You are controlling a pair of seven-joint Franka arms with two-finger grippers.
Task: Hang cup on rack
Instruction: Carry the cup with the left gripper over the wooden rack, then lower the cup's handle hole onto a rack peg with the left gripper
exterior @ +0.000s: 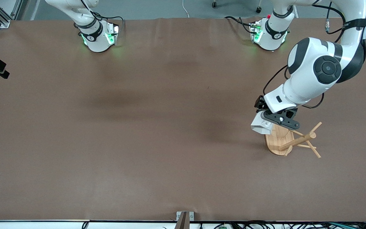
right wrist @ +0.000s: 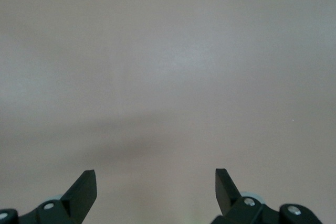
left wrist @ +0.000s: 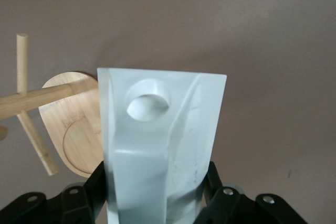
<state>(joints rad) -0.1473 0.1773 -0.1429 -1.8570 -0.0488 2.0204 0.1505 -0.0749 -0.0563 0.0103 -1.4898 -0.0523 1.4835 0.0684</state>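
One cup [exterior: 261, 125], white and faceted, is clamped in the left gripper [exterior: 276, 119] over the rack [exterior: 280, 143], at about ten o'clock from its oval base and well above it. Its handle hole faces the wrist camera, with the oval base just beside its edge. Open brown table [exterior: 138, 127] spreads toward the right arm's end, where the waiting right gripper [right wrist: 156, 184] has its fingers spread wide over bare surface.
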